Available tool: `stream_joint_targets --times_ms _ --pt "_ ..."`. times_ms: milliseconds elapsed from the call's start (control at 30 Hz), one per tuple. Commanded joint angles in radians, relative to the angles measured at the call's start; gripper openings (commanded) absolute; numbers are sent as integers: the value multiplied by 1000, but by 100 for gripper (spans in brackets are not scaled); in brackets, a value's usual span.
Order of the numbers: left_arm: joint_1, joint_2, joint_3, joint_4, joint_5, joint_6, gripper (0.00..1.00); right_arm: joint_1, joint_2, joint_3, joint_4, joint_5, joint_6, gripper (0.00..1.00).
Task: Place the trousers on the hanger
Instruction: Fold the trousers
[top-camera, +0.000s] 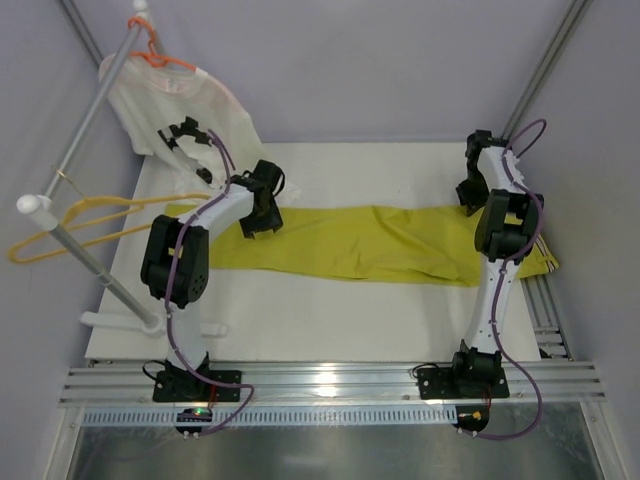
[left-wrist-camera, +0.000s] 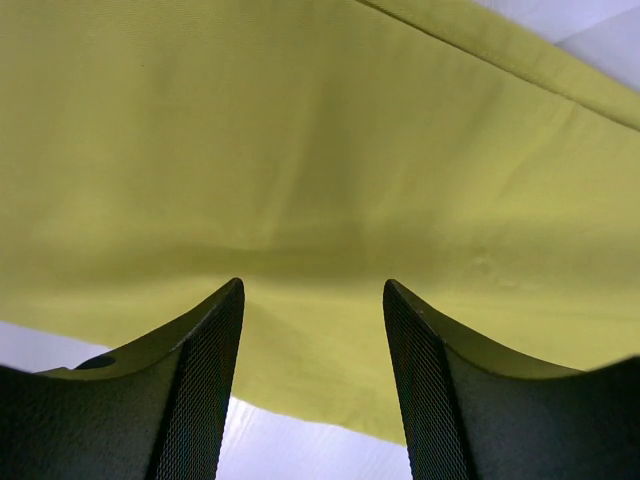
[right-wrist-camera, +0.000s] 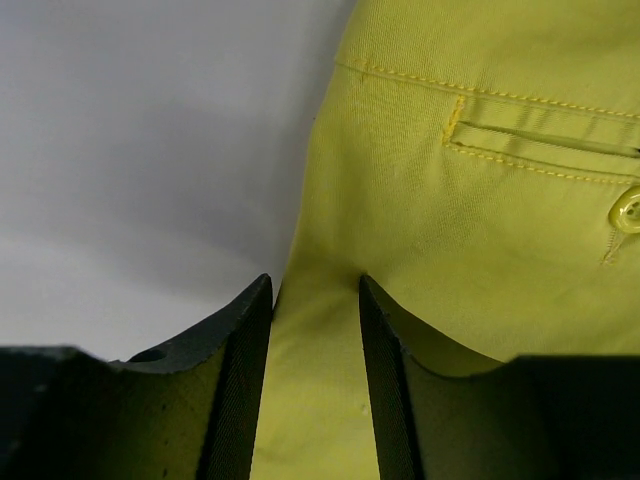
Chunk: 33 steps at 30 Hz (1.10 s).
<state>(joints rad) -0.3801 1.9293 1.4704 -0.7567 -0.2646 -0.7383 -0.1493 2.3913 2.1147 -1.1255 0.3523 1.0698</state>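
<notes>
Bright, diffuse light — soft shadows; glare on the metal rail.

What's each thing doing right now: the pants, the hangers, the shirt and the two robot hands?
trousers: lying flat across the table, on no hanger.
yellow hanger: hanging bare on the rail.
orange hanger: on the rail, carrying the shirt.
white T-shirt: draped on the orange hanger.
left gripper: open, down over the trousers.
right gripper: jaws around a trouser fold near the pocket; grip unclear.
</notes>
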Motion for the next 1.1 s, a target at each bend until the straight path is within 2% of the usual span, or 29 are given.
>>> stream_joint_targets --times_ms 0,33,233,300,633,1033,1067 --pt "12 83 25 17 -17 16 59 -9 3 -1 12 22 7 43" --pt "12 97 27 11 -33 16 59 -12 5 -2 12 27 5 41" --pt "47 180 38 -38 -78 -3 59 -22 -11 -44 52 39 -30 16" --pt "58 198 42 -52 -81 -7 59 -27 -11 -51 64 34 -42 4" --pt "110 232 51 -104 -111 -26 59 -71 -69 -53 70 152 -68 4" --pt "130 235 61 -109 -101 -26 59 -111 -69 -47 93 156 -134 4" --pt "130 235 61 -105 -99 -21 59 -111 -69 -42 98 140 -163 7"
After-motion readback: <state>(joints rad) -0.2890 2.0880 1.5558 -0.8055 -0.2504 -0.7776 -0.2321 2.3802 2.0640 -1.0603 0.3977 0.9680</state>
